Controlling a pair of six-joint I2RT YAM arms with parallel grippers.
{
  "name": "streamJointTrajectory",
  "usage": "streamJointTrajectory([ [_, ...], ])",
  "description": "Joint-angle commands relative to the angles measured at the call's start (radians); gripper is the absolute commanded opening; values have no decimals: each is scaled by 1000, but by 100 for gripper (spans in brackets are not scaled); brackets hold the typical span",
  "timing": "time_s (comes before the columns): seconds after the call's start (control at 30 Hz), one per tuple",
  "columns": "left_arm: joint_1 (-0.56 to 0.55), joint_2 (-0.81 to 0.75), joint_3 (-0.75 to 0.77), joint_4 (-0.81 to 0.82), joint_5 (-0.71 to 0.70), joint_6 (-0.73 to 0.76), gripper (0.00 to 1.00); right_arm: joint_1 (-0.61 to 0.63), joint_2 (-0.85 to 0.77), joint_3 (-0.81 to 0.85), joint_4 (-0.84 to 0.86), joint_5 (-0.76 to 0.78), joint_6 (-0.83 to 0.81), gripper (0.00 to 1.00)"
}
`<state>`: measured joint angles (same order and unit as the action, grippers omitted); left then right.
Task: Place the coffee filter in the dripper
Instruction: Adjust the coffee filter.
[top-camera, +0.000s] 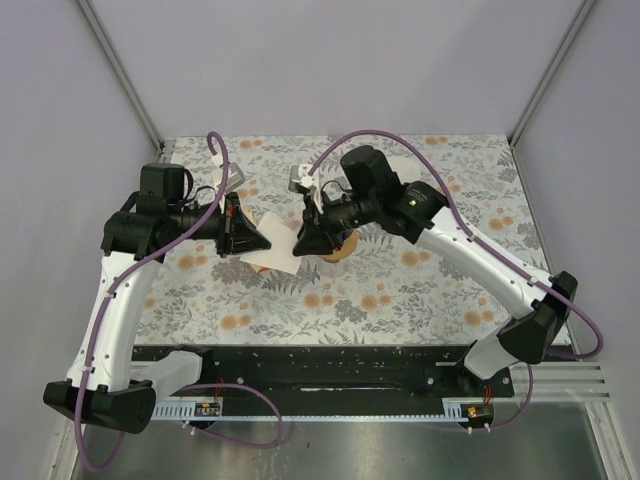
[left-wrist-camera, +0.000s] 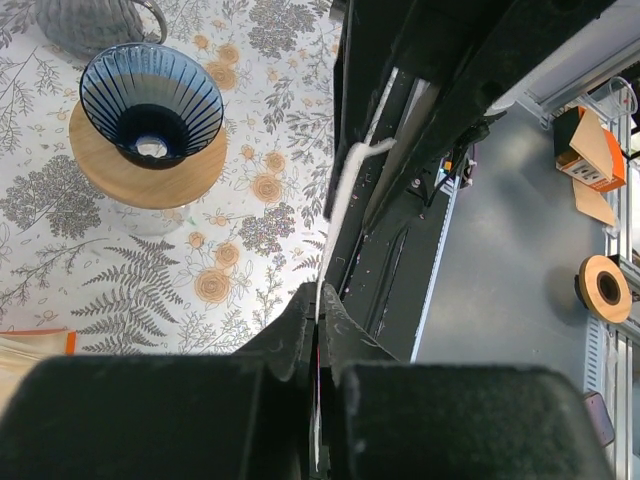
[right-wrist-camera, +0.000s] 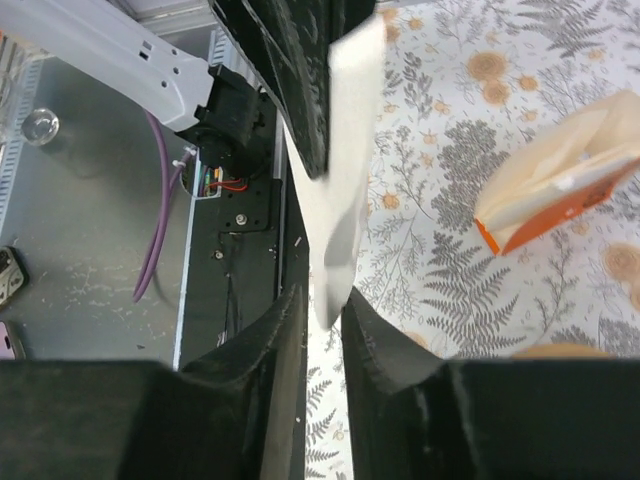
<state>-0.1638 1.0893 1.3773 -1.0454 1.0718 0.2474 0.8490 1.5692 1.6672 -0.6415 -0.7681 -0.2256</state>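
Coffee filter (top-camera: 276, 252) held above the table between 2 grippers, just left of the dripper (left-wrist-camera: 150, 105).

The left gripper (left-wrist-camera: 318, 312) is clamped on the filter's edge, which is seen as a thin white line between its fingers. The right gripper (right-wrist-camera: 322, 300) is parted slightly, and the filter's lower corner hangs in the gap; whether either finger touches it cannot be told.

The right gripper (right-wrist-camera: 322, 305) has its two black fingers slightly apart, with the lower tip of a white coffee filter (right-wrist-camera: 345, 170) hanging between them. Higher up, the filter lies against the dark left gripper (right-wrist-camera: 318, 165). An orange-and-cream packet (right-wrist-camera: 560, 180) lies on the flowered tablecloth (right-wrist-camera: 450, 250) to the right
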Motion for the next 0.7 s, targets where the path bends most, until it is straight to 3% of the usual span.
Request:
streamJointTrajectory([
  [0.0, 0, -8, -1, 22, 47, 36, 0, -47, -118, -38, 23, 53, -3, 39],
  [0.03, 0, -6, -3, 22, 47, 38, 0, -48, -133, -50, 38, 61, 0, 48],
  [0.13, 0, -8, -3, 24, 54, 41, 0, -47, -176, -102, 142, 46, 41, 57],
  [0.27, 0, -14, -7, 24, 60, 46, 0, -47, -204, -152, 272, 4, 85, 59],
  [0.5, 1, -17, 14, 33, 28, 26, 0, -47, -178, -147, 273, 1, 101, 71],
  [0.67, 10, -8, 80, 35, 59, -5, 0, -47, -146, -184, 325, -2, 181, 72],
])
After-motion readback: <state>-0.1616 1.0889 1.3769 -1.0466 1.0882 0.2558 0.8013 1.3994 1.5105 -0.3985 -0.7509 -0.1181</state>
